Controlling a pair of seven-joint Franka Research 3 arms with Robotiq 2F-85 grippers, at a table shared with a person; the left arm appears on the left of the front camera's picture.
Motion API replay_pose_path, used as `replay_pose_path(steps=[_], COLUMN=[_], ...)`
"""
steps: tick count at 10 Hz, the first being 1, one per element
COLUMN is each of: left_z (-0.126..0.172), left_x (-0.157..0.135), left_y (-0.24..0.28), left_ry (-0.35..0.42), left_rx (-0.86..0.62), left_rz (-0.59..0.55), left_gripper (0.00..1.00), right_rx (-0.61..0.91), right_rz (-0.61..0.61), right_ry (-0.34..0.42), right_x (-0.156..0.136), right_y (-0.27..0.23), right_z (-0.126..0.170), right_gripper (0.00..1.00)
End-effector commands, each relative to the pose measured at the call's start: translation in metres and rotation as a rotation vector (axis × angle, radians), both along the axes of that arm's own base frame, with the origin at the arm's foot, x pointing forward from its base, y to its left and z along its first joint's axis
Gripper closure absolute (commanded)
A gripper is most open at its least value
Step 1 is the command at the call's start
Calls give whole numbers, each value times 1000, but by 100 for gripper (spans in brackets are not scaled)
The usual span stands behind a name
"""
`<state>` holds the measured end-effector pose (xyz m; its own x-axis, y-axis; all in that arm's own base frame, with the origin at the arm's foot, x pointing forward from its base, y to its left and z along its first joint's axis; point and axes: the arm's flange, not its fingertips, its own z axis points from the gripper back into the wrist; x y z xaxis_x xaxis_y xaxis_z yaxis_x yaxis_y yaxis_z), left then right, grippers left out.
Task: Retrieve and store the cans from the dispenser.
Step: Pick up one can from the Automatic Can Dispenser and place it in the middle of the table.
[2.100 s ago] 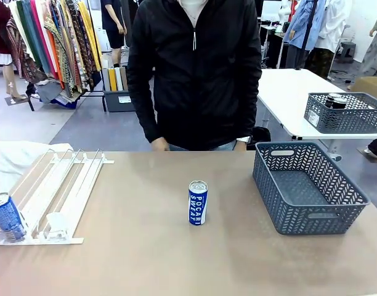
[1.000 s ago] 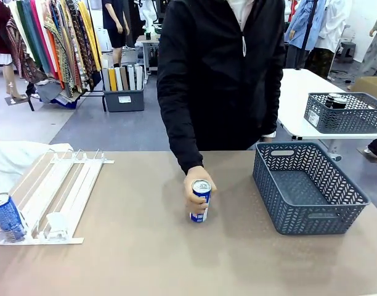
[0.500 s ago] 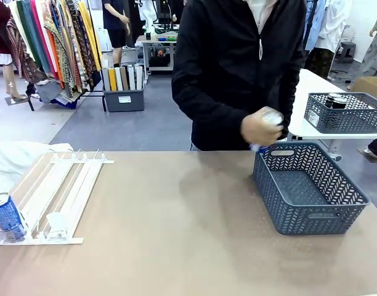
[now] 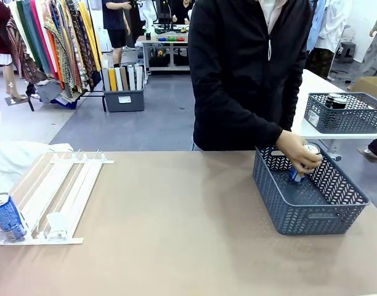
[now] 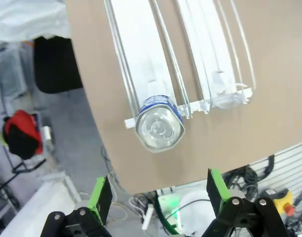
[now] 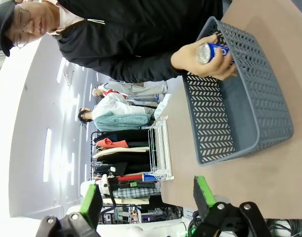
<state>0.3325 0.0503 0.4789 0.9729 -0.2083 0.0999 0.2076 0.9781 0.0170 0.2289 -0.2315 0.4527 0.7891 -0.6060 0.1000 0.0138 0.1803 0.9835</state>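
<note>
A blue Pocari Sweat can (image 4: 7,217) stands at the low end of the white wire dispenser (image 4: 59,185) at the table's left. In the left wrist view my left gripper (image 5: 158,192) hangs open above that can (image 5: 159,129), which is seen top-down at the rack's (image 5: 141,59) end stop and is untouched. A person's hand (image 4: 296,151) holds a second blue can (image 4: 297,176) inside the grey-blue basket (image 4: 318,219) at the right. My right gripper (image 6: 147,197) is open with nothing in it, well back from the basket (image 6: 269,113) and the held can (image 6: 212,51).
The person stands at the far side behind the basket. White cloth (image 4: 16,160) lies beyond the dispenser. A second mesh basket (image 4: 345,112) with a dark can sits on a white table at the back right. The brown tabletop (image 4: 164,234) ends just past the dispenser's low end.
The person's hand picked the blue can up from the middle of the table, carried it right and lowered it into the basket. The can on the dispenser has not moved.
</note>
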Motion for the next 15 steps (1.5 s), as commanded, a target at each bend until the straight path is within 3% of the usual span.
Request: replay_pose_path(steps=[1,3,6,13,14,15], left_z=[-19,-42,-66,-77,-76,-77], left_x=[23,35,46,51,52,51], left_y=[-1,-6,-9,-8,-8,-9], left_ry=[67,100,152,151,149,148], left_rx=[-71,-121,-68,-48,-45,-46], left_rz=[8,31,93,117,119,116], left_gripper=[0,0,0,0,60,100], right_rx=[-13,-13,-13,-13,-13,-13], right_rz=[16,16,16,16,16,16], right_ry=[-2,-2,-2,-2,-2,-2], right_x=[-4,-4,-4,-4,-4,-4], right_y=[-1,-1,-1,-1,-1,-1], right_z=[0,0,0,0,0,0], right_gripper=[0,0,0,0,0,0])
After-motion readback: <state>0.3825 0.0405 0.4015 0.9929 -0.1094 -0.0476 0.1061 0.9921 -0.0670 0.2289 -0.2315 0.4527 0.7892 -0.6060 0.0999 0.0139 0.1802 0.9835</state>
